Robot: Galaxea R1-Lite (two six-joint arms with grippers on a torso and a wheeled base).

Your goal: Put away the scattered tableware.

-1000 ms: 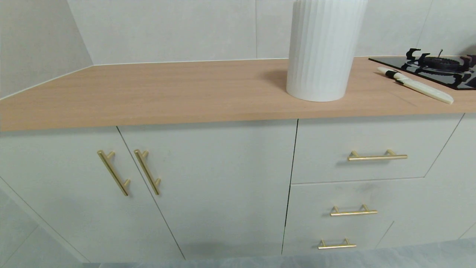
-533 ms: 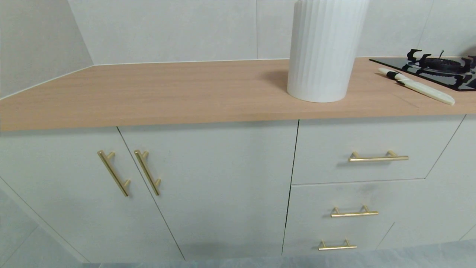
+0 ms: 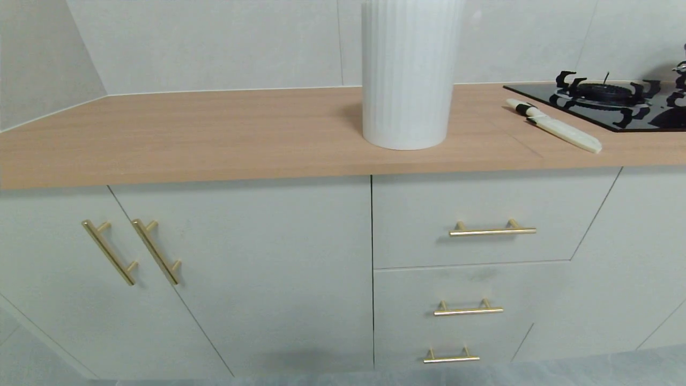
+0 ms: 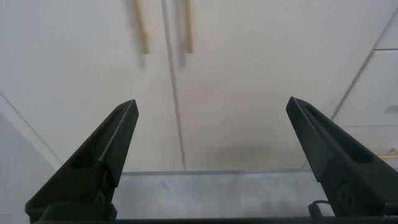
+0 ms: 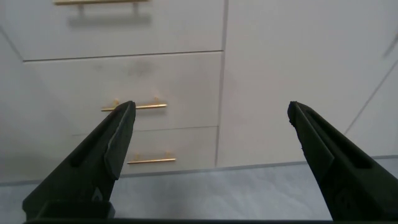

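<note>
A white knife with a black band lies on the wooden countertop, just in front of the black gas hob at the right. A tall white ribbed container stands on the counter left of the knife. My left gripper is open, low down, facing the cupboard doors with their gold handles. My right gripper is open too, low in front of the drawers, with a gold drawer handle beyond it. Neither holds anything.
Below the counter are two cupboard doors with slanted gold handles on the left and a stack of three drawers with gold bar handles on the right. Tiled wall runs behind the counter. Grey floor lies below.
The head view has shifted: everything now sits further left in the picture, so the camera has turned or moved right. Nothing on the counter has moved.
</note>
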